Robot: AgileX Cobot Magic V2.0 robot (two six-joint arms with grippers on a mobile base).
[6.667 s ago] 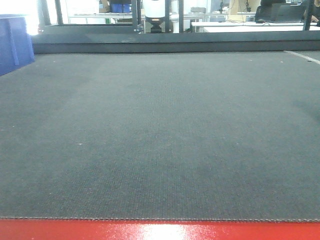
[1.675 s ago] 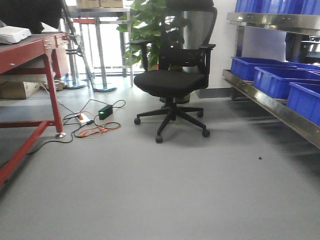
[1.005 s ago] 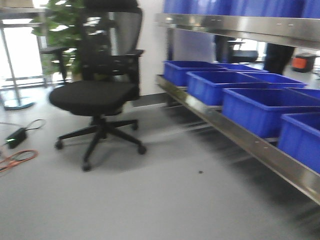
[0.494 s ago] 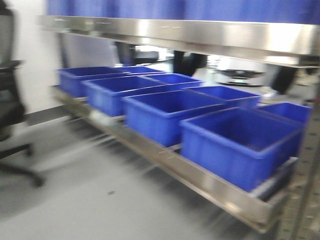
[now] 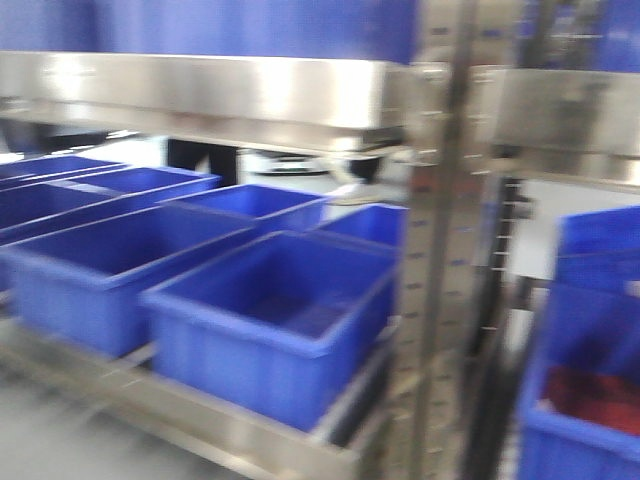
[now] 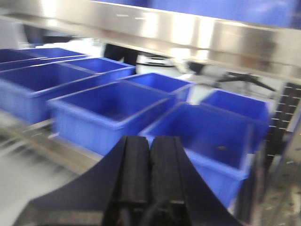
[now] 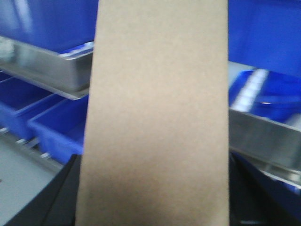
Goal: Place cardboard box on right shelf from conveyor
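1. Right gripper (image 7: 155, 212) clasps the upright cardboard box (image 7: 157, 108), centre of its wrist view.
2. Left gripper (image 6: 149, 155): jaws pressed together, empty.
3. Front view: right shelf (image 5: 250, 95) lip at 2 o'clock; blue bins (image 5: 270, 320) at 7 o'clock.

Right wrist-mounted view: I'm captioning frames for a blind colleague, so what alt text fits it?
A tall, plain tan cardboard box fills the centre of the frame, upright and close to the camera. Behind it, blurred, are blue plastic bins and the shiny lip of a stainless-steel shelf.
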